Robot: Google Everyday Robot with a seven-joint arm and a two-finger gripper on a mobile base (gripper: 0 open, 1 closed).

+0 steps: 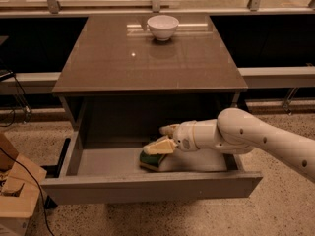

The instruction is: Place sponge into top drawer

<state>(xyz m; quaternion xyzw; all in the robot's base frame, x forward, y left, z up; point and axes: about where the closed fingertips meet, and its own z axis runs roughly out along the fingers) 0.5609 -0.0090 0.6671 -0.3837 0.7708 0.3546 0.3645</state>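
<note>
The top drawer [147, 187] of the brown-topped cabinet is pulled wide open, showing its light grey inside. The sponge [149, 162], dark green over yellow, lies on the drawer floor near the middle, close to the front wall. My gripper [164, 138] reaches into the drawer from the right and sits just above and behind the sponge. Its two pale fingers [158, 146] are spread apart with nothing between them, and the near one hangs over the sponge's top edge.
A white bowl [163, 27] stands at the back of the brown cabinet top [147, 58]. A cardboard box [15, 195] and cables lie on the floor at the left. A metal railing runs behind the cabinet.
</note>
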